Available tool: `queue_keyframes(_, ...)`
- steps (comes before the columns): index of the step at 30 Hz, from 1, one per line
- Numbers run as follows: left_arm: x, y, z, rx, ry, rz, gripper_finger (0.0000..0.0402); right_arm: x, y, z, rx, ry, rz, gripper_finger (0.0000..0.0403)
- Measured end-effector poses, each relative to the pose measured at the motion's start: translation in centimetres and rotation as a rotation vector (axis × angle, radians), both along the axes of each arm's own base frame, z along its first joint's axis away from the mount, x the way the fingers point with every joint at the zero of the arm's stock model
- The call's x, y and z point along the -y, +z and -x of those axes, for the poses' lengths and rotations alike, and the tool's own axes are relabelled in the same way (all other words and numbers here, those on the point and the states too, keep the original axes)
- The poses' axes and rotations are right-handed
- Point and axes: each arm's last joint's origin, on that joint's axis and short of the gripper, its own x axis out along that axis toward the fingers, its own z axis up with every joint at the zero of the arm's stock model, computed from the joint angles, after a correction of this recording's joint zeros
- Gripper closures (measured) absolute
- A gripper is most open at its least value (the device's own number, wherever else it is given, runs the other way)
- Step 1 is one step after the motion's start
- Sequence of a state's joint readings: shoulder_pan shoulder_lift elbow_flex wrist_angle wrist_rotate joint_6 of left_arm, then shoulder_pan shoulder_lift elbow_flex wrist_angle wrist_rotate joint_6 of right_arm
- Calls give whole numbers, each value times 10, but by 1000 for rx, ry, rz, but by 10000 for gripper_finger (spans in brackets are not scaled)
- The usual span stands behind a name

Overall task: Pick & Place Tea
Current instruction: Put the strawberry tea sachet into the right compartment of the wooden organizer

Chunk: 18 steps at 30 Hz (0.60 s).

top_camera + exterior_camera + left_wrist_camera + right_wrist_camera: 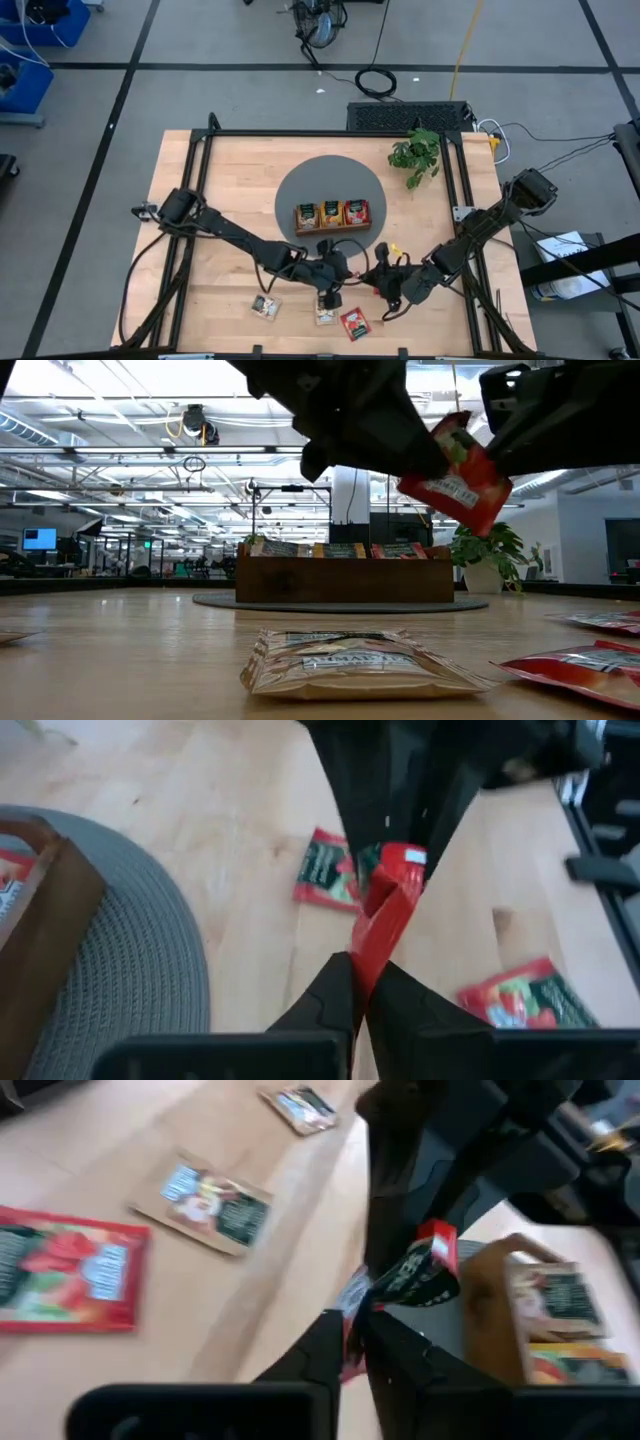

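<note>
High view: both grippers meet just in front of the wooden tray [332, 215]. Low view: a red tea sachet [456, 472] hangs tilted in the air above the tray. Left wrist view: the left gripper [361, 992] is closed on the sachet's edge. Right wrist view: the right gripper [352, 1336] also pinches it.

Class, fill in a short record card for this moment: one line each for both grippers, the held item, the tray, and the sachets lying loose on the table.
left gripper: shut on red sachet
right gripper: also pinching red sachet
red sachet: in the air between both grippers, mid-handover
wooden tray: on grey round mat, holding sachets
loose sachets: four near the front edge, including two red ones
</note>
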<state>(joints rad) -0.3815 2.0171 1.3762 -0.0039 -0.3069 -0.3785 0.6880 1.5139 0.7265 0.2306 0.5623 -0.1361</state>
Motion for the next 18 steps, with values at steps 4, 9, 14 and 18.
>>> queue_keyframes(4,7,-3,5,-35,-14,-23,378,0,3,2,-9,-2,-48,317)
queue_keyframes(9,16,-3,10,-27,-15,-53,392,5,16,4,29,-57,-154,263)
queue_keyframes(14,21,-3,12,-23,-13,-63,383,9,23,3,41,-100,-273,228)
queue_keyframes(18,20,-3,12,-18,10,-80,392,12,22,0,30,-136,-343,210)
